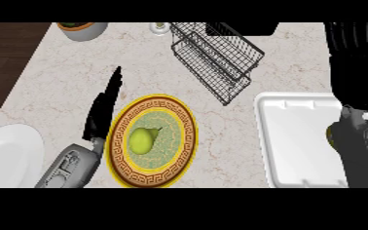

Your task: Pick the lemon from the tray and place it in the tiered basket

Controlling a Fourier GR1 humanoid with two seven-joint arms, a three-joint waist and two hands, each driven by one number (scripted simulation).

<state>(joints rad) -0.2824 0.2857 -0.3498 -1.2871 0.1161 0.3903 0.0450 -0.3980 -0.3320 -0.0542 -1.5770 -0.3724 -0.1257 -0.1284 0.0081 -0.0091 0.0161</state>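
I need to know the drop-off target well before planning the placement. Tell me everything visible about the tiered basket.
The tiered basket is a black wire-mesh rack with at least two open rectangular tiers, one offset below the other. It looks like thin metal grid. It stands on the light marbled counter near the far edge, running diagonally in the view, beyond the patterned plate and up-left of the white tray. Nothing can be seen inside it, and neither hand touches it.

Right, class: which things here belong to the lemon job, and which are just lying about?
Job: lemon, white tray, tiered basket, right hand reaching past the lemon.
Lying about: patterned plate, green fruit on it, white plate, plant pot, open left hand at left.
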